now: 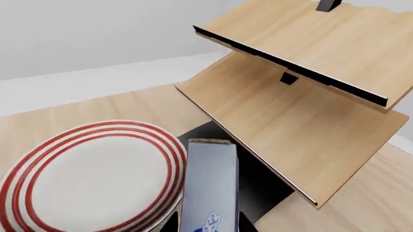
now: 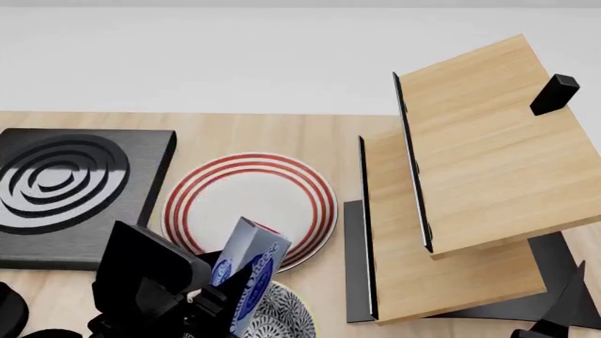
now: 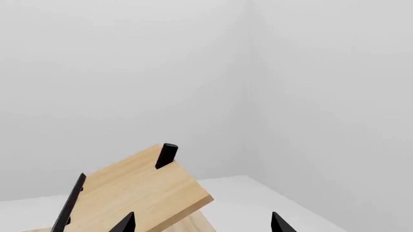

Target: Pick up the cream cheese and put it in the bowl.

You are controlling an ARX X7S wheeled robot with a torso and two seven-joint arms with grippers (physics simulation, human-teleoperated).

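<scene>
Wood tabletop [image 2: 310, 130] bears plate [image 2: 249, 197], shelf [image 2: 469, 176]; pale walls.

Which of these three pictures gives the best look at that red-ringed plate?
The head view: the plate shows nearly whole, only its near edge hidden behind the cream cheese. The left wrist view cuts it off at the frame edge. The right wrist view misses it entirely.

Bowl [image 2: 281, 317] mostly cut off at head view's bottom edge; cream cheese [image 2: 246, 271] perhaps covering its rim.
</scene>
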